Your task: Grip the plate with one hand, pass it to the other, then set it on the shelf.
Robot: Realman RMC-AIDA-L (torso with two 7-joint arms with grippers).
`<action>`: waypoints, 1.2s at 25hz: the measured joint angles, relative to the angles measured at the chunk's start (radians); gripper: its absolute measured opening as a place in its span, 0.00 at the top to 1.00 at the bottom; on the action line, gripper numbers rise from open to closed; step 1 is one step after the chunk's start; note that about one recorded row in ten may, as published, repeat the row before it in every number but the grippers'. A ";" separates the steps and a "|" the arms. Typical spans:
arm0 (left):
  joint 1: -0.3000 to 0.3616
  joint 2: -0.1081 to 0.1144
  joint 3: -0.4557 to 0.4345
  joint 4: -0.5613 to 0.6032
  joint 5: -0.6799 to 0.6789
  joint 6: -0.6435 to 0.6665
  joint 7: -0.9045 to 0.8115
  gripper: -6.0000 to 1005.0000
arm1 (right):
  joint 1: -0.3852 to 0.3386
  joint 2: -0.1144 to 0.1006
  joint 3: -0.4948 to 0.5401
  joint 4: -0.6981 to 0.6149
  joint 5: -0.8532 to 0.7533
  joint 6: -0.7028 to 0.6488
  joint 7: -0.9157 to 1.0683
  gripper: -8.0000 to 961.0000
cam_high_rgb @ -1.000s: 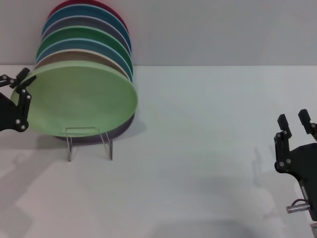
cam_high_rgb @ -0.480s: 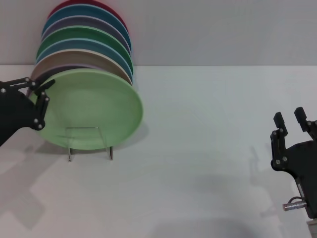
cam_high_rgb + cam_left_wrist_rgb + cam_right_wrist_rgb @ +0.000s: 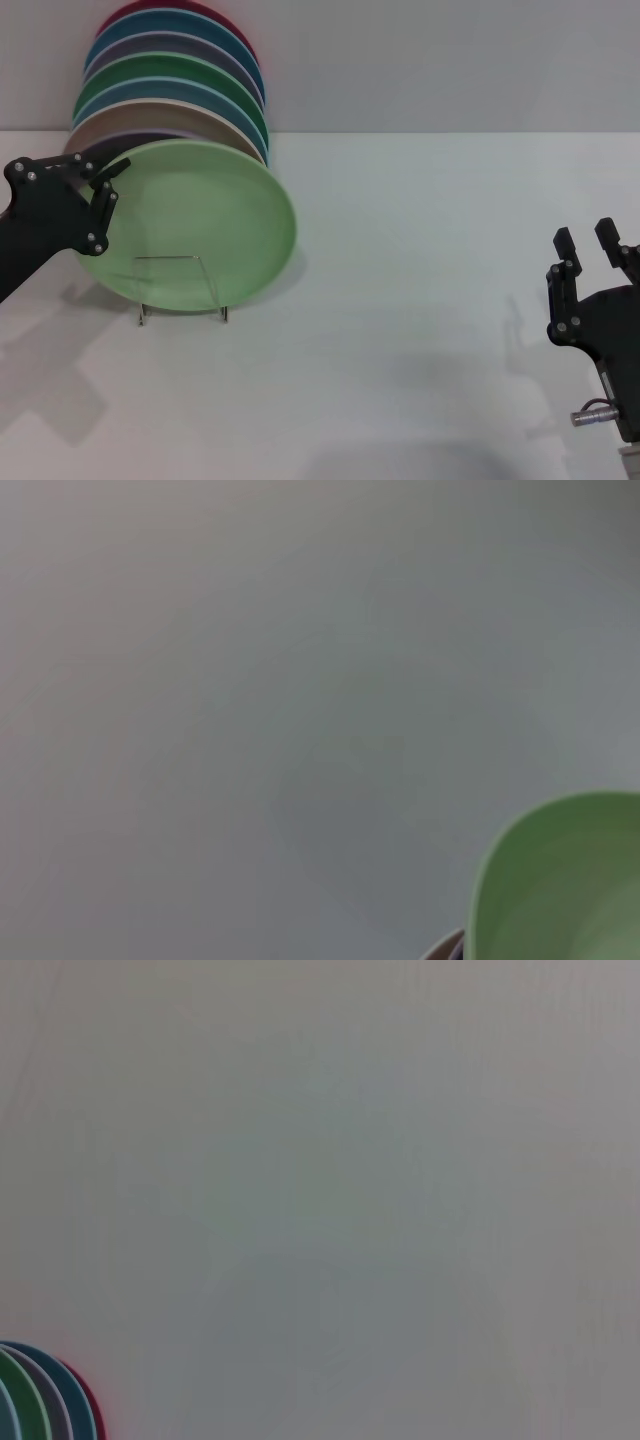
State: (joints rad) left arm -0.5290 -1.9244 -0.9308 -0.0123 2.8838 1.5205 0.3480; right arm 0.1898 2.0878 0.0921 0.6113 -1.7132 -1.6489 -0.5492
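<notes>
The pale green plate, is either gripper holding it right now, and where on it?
The left gripper grips the pale green plate at the rim on the robot's left side. The right gripper is open, holding nothing.

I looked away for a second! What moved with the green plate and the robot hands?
The left gripper, clamped on the pale green plate's rim, carried it rightward and slightly lower, over the clear stand. The right gripper stayed where it was, still open. The stacked plates and stand stayed put.
</notes>
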 joint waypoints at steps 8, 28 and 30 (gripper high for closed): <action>0.038 -0.022 -0.050 -0.013 -0.003 -0.003 0.053 0.87 | 0.008 0.000 0.001 0.008 0.001 0.011 0.000 0.66; 0.225 -0.093 -0.145 -0.073 -0.003 0.235 0.014 0.51 | 0.068 -0.006 0.073 -0.012 0.001 0.091 0.014 0.66; 0.238 -0.104 -0.165 -0.076 -0.003 0.245 -0.022 0.51 | 0.075 -0.006 0.076 -0.014 0.001 0.092 0.014 0.66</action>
State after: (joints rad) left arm -0.2912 -2.0288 -1.0960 -0.0885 2.8805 1.7650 0.3259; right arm 0.2650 2.0821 0.1684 0.5970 -1.7118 -1.5569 -0.5353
